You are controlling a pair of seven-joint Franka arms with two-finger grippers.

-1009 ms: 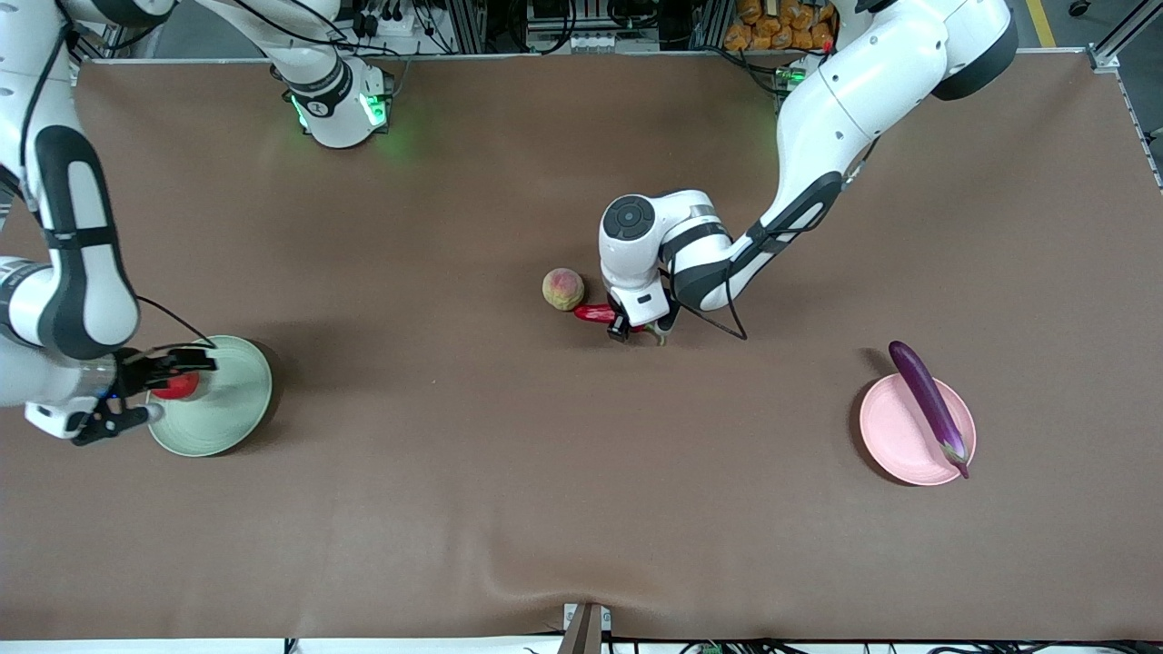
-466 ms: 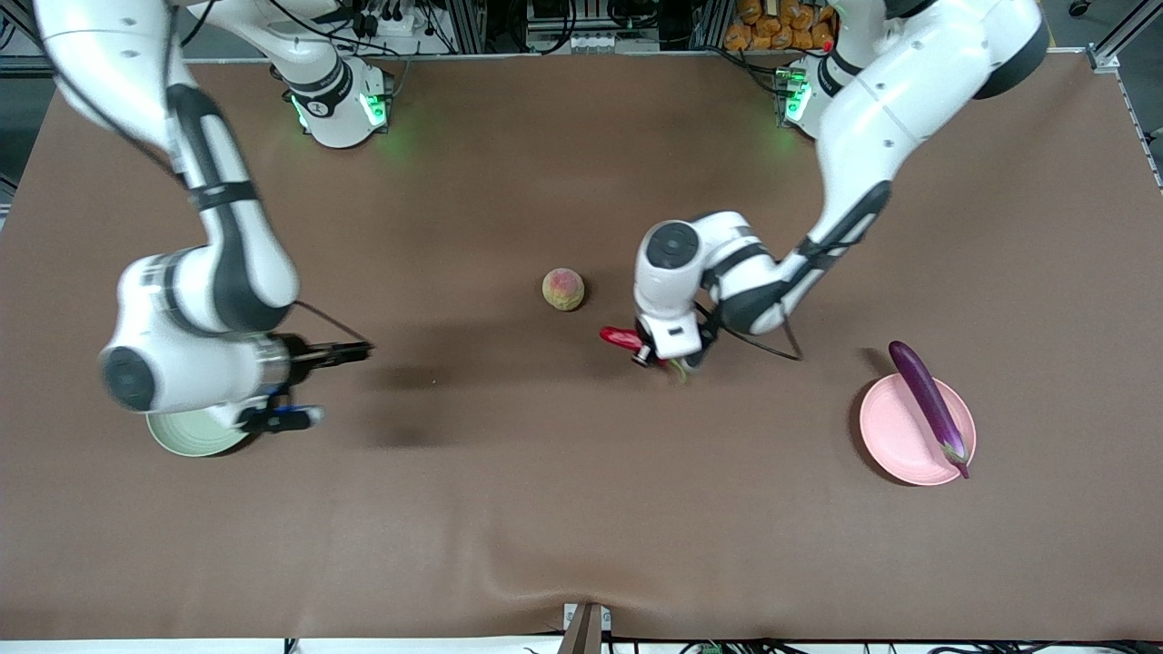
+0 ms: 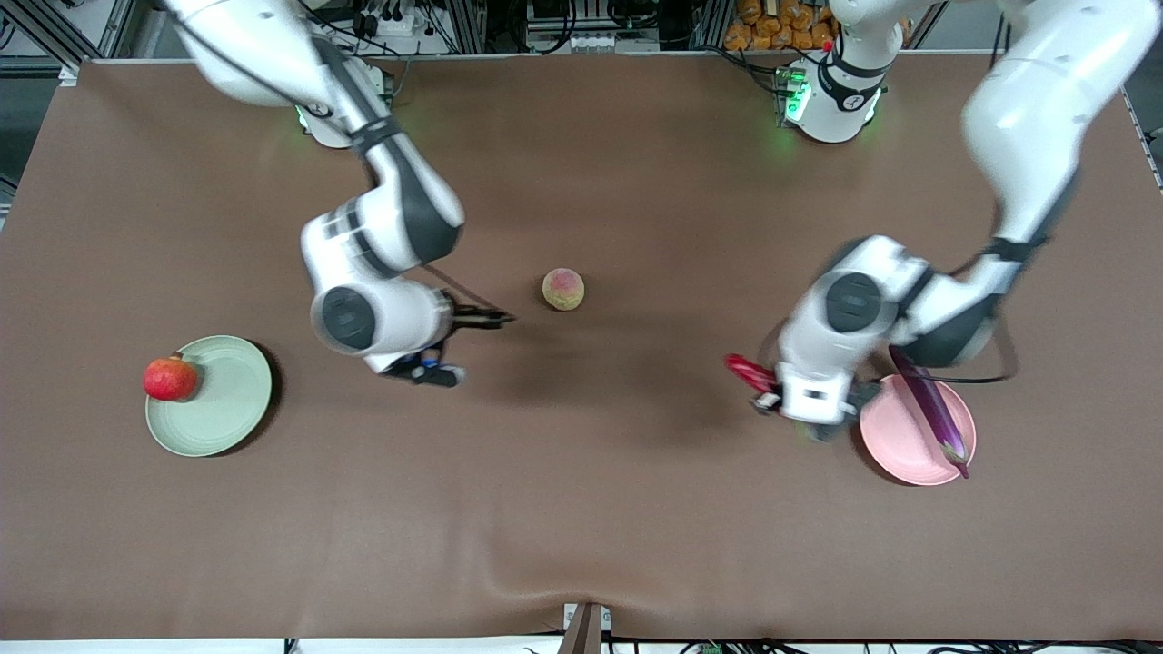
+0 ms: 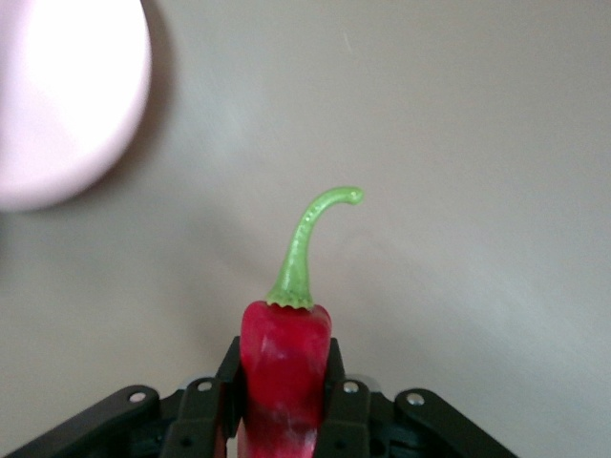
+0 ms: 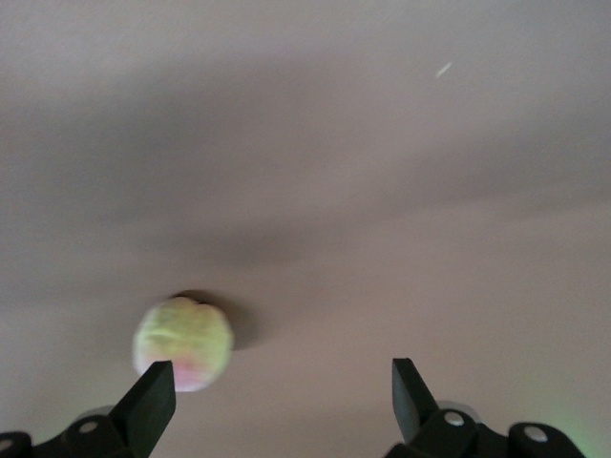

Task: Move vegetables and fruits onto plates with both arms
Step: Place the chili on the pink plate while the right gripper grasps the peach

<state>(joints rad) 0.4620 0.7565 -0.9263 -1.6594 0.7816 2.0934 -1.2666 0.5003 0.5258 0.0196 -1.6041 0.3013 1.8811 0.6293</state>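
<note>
— Brown matte surface fills the front view, with metal framing and cables along its far edge. What sits on it?

— A round pale green plate lies toward the right arm's end, and a round red apple rests on that plate's rim, on the side facing the table's end. A round pale pink plate lies toward the left arm's end, with a long slim glossy purple eggplant laid across it, both tips overhanging the rim.

— And the peach?

— The small round peach, yellowish-green with a pink blush, sits alone on the bare surface near the middle, farther from the front camera than either plate. It also shows in the right wrist view.

— Where is the right gripper?

— The right gripper hangs over bare surface between the green plate and the peach, close to the peach. Its black fingers are spread wide apart with nothing between them.

— And the left one?

— The left gripper is up over the surface just beside the pink plate's rim. Its fingers are clamped on a glossy red chili pepper with a thin green stem; the curved stem points away from the gripper. From the front, the pepper's red tip pokes out on the side toward the table's middle. The pink plate shows as a pale blur at a corner of the left wrist view.
</note>
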